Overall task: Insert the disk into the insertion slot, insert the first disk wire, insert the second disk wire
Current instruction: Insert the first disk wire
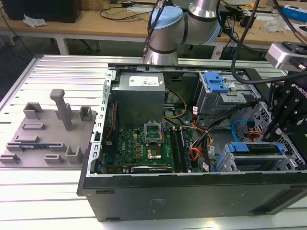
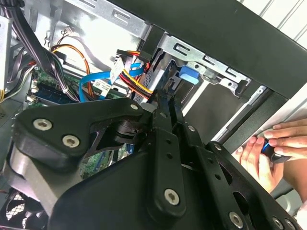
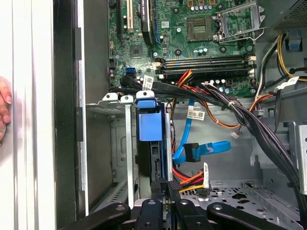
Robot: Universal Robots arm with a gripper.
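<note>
The disk (image 1: 254,149), with its blue carrier bracket (image 3: 149,122), sits inside the insertion slot (image 1: 224,164), a grey perforated cage at the case's front corner. My gripper (image 3: 165,186) is at the disk's rear edge, its fingers closed on the small dark plug of the first disk wire (image 3: 192,181), an orange-red bundle. In the second wrist view the same red and yellow wires (image 2: 136,82) run into the gripper (image 2: 160,98). The second disk wire (image 3: 204,148), a light-blue flat cable, hangs loose beside the disk with its plug free. In the exterior view the gripper (image 1: 273,132) reaches down over the cage.
A thick black cable bundle (image 3: 230,105) crosses above the cage. The motherboard (image 1: 144,148), a grey power-supply box (image 1: 139,91) and a taller cage with a blue latch (image 1: 216,81) fill the case. A person's hands (image 2: 268,148) rest outside the case wall. A grey fixture plate (image 1: 43,134) lies at the exterior view's left.
</note>
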